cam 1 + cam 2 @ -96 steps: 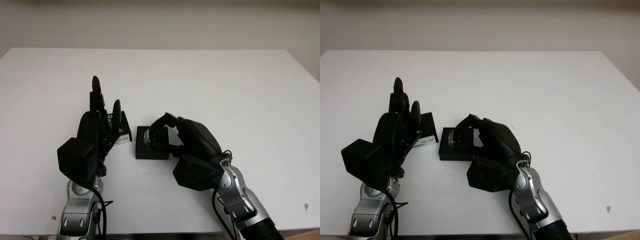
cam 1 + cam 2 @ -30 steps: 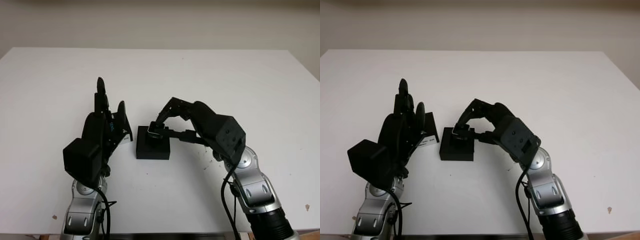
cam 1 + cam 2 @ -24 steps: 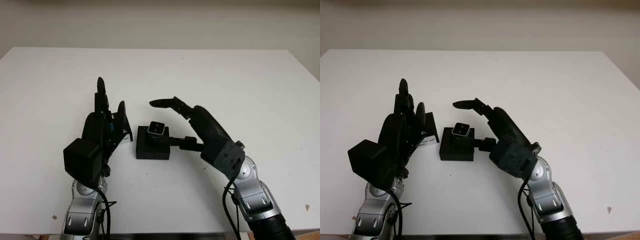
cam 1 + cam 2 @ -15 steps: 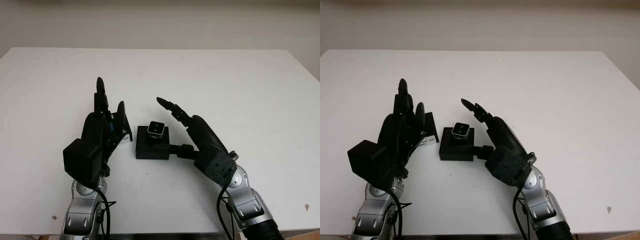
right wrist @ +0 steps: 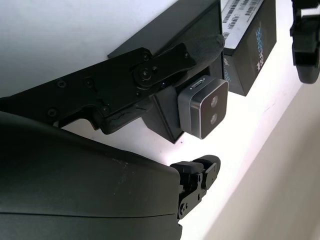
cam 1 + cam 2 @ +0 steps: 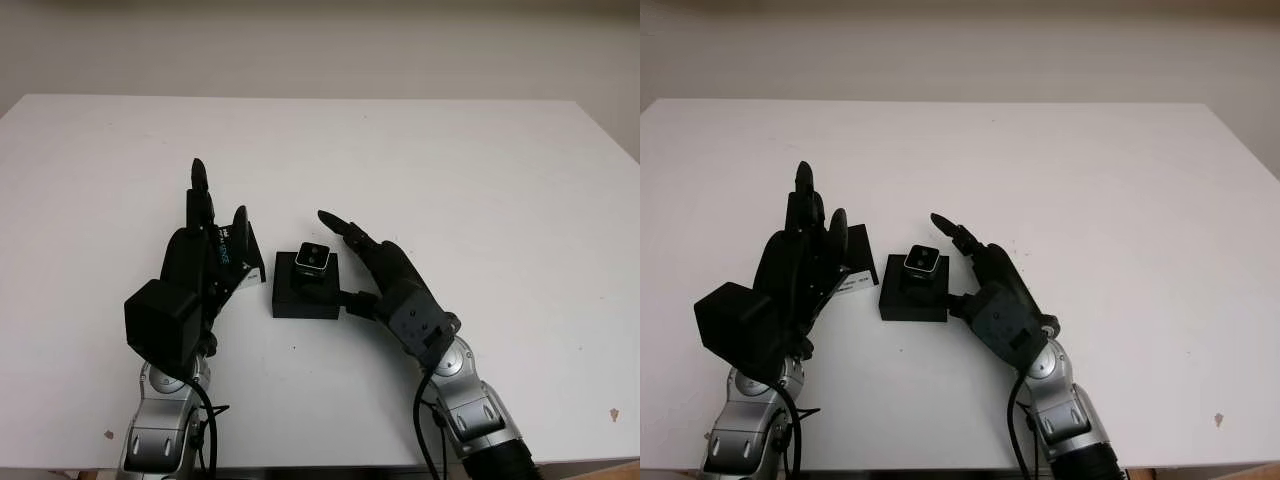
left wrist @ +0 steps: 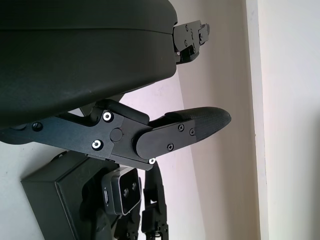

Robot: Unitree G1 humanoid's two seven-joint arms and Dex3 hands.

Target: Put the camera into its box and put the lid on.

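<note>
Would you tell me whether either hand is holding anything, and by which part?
Nothing is held: right hand open beside the box, camera in it; left hand open by the lid.

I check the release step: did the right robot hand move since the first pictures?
Yes. The right robot hand has let go of the camera and opened and turned beside the box.

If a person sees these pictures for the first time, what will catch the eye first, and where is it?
The eye goes first to the small silver camera, which sits upright in the black box near the middle of the white table. Two black hands flank it: the open right hand just right of the box, and the left hand to its left, in front of the black lid with its white label.
</note>
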